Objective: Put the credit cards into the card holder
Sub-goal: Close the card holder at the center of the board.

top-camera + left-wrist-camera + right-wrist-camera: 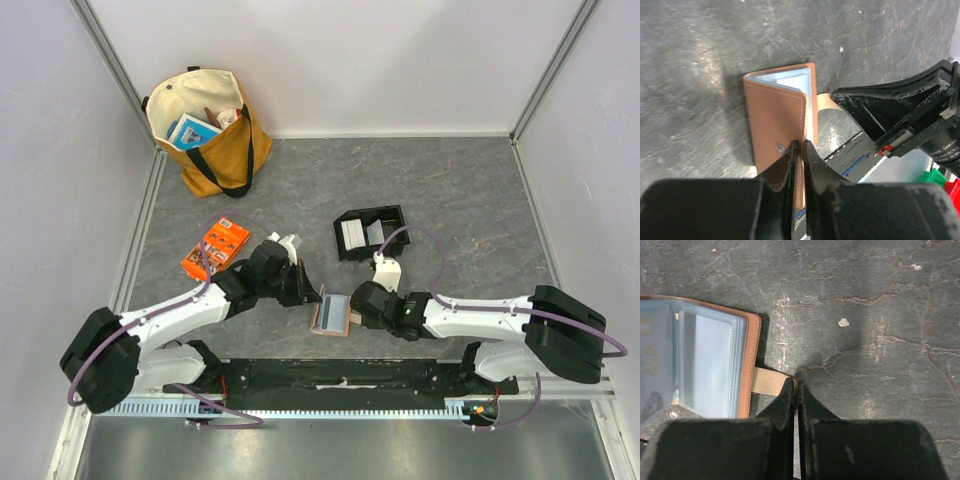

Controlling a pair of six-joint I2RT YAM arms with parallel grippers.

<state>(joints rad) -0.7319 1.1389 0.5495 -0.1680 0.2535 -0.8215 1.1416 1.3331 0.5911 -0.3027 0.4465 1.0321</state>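
The tan-brown card holder (330, 316) lies partly open on the grey table between my two grippers. In the left wrist view its brown cover (777, 117) stands raised, with my left gripper (801, 146) shut on the cover's edge. My right gripper (797, 382) is shut on the beige strap (767, 381) that sticks out beside the light-blue slotted inner face (710, 360). From above, the left gripper (313, 297) and right gripper (350, 310) flank the holder. The pale credit cards (353, 236) sit in the black tray (370, 211) farther back.
An orange printed packet (215, 248) lies behind the left arm. A mustard tote bag (210, 135) with items inside stands at the back left corner. White walls close in the table on three sides.
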